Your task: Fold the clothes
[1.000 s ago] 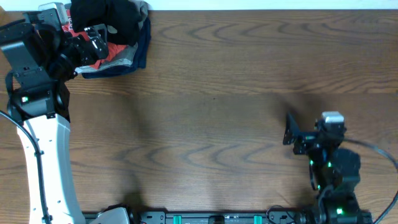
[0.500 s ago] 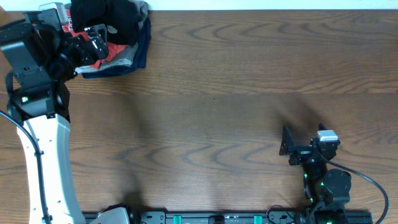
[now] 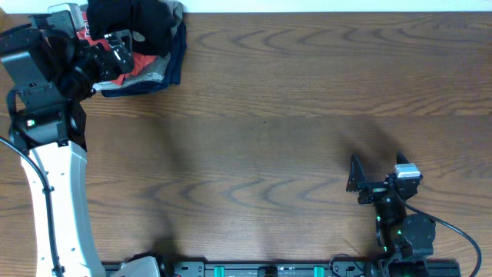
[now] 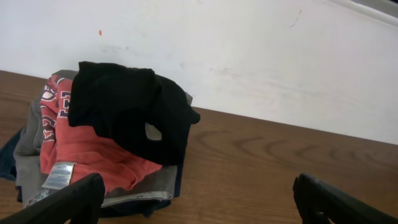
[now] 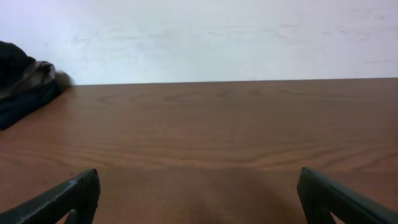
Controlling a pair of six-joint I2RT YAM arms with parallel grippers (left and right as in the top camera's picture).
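Overhead view of a brown wood-grain table [image 3: 269, 115] with two robot arms. The clothes to be folded, a black top [image 3: 134, 23], sit in the far left corner of the table, against a white wall [image 4: 249, 50]. The top is not laid flat: it lies bunched in a soft heap on a small stack of other garments. The left wrist camera shows the black top [image 4: 124, 115] draped over a folded red shirt [image 4: 93, 158] with white lettering, and a small pale patch shows on the black cloth. Under the red shirt lies a grey garment [image 4: 149, 186], and a navy garment [image 3: 175, 54] shows at the stack's right edge. The left gripper [image 3: 115, 48] is raised high above the left end of the stack, fingers spread wide with nothing between them; it does not touch the cloth. The right gripper [image 3: 377, 173] is well apart from the clothes, near the front right of the table, also spread wide and empty, with only bare wood ahead of it.
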